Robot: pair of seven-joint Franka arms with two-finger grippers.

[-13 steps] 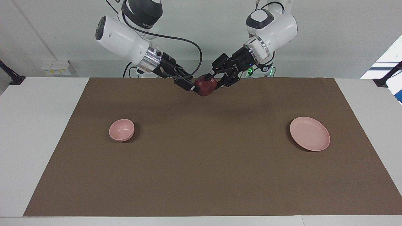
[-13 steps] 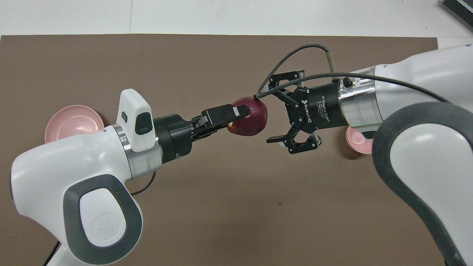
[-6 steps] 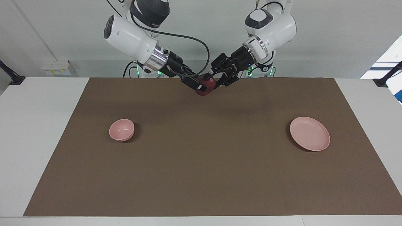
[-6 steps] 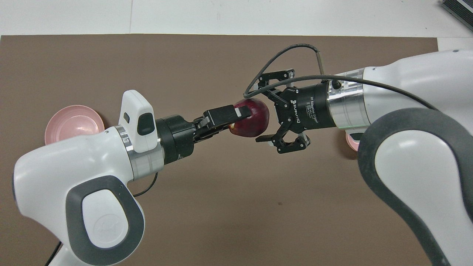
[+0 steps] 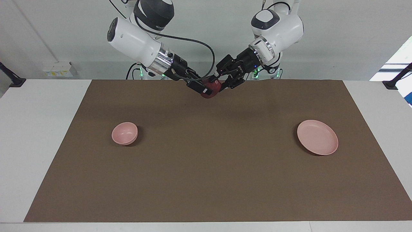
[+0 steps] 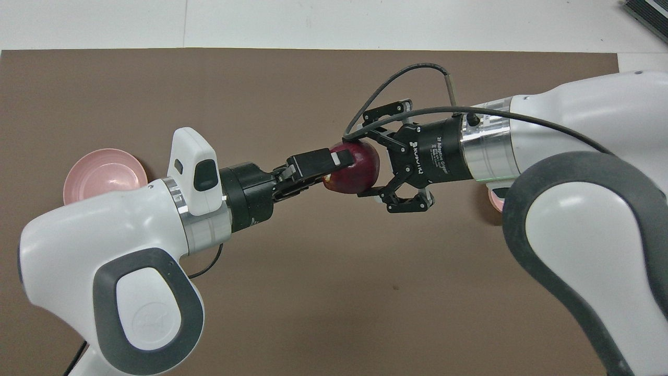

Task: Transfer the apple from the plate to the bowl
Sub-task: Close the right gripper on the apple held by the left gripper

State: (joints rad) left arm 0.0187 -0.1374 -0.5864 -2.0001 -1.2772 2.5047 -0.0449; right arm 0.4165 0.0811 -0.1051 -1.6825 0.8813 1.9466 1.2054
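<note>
Midair, above the brown mat (image 5: 206, 167) that covers the white table (image 5: 42, 129), a small round dark red apple (image 6: 350, 173) with a yellowish patch is caught between two robot grippers. It hangs over the middle of the mat.

Coming from its own end of the table, the left gripper (image 6: 334, 166) has its black fingers closed tightly on the apple, one finger lying across the top of the fruit. The right gripper (image 6: 368, 166) meets the apple from the other end. Its two black fingers reach around the fruit, one past the top and one under the bottom, and they sit close against its skin. Whether they already press on the apple cannot be told.

About as far from the robots as the apple, toward the left arm's end of the table, a wide, flat, pale pink round plate (image 5: 317, 137) lies on the mat with nothing on it. Toward the right arm's end, also about as far from the robots as the apple, stands a small, deep, pale pink round bowl (image 5: 124, 133), holding nothing. Plate and bowl are well apart from each other.
</note>
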